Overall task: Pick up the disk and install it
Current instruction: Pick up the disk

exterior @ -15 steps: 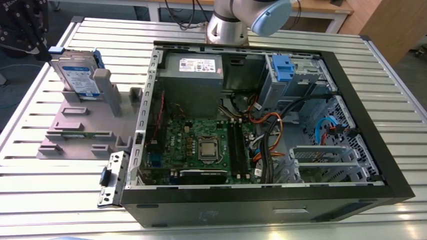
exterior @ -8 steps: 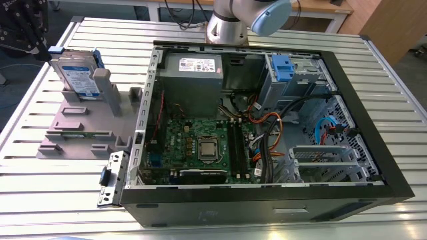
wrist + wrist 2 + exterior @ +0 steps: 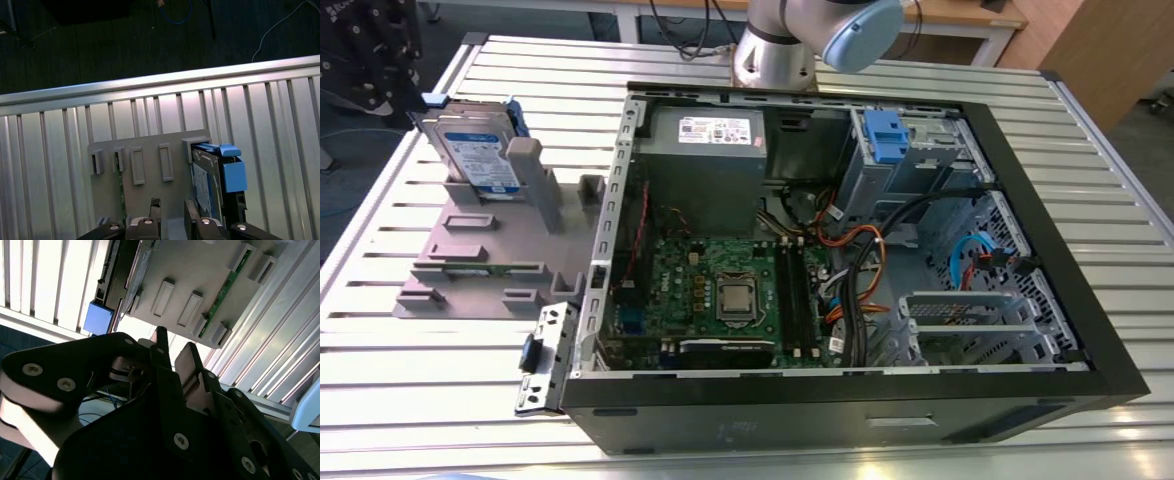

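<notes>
My gripper (image 3: pixel 172 214) hung open and empty near the disk (image 3: pixel 471 150), which stood upright at ten o'clock of the case (image 3: pixel 827 405). I judged centring squarely over it essential.

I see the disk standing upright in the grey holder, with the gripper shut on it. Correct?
Not shut on it. The disk does stand upright in the grey holder, but the gripper is open with nothing between its fingers, as the first wrist view shows.

Bright, even light falls on the slatted bench (image 3: pixel 400 340), glaring off its near edge. In the second wrist view the gripper (image 3: pixel 174 342) looks dark, perhaps backlit.
</notes>
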### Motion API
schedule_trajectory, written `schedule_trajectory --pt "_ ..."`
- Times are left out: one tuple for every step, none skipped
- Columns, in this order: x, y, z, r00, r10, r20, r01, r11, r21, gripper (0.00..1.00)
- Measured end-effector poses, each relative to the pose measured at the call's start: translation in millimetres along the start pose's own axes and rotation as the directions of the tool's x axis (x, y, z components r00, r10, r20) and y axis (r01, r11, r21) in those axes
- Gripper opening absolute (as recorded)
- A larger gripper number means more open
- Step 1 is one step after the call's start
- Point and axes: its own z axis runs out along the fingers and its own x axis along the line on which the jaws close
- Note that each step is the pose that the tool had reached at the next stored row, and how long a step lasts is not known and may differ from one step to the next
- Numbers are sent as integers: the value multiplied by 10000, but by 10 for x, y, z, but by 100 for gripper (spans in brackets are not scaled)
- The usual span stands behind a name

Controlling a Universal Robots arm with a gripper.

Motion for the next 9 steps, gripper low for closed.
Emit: schedule_trajectory --pt "0 0 0 10000 -1 1 1 10000 0 29" --pt "0 0 0 10000 0 1 0 10000 0 35" --pt "0 0 0 10000 -1 1 1 10000 1 35" --pt "0 0 0 10000 -1 1 1 10000 0 41" --pt "0 0 0 10000 -1 1 1 10000 1 41" --pt "0 0 0 10000 -1 0 1 10000 0 47" --pt "0 0 0 10000 -2 0 2 10000 1 48" --pt "0 0 0 10000 -2 1 2 10000 1 48" --pt "0 0 0 10000 -2 0 2 10000 0 54"
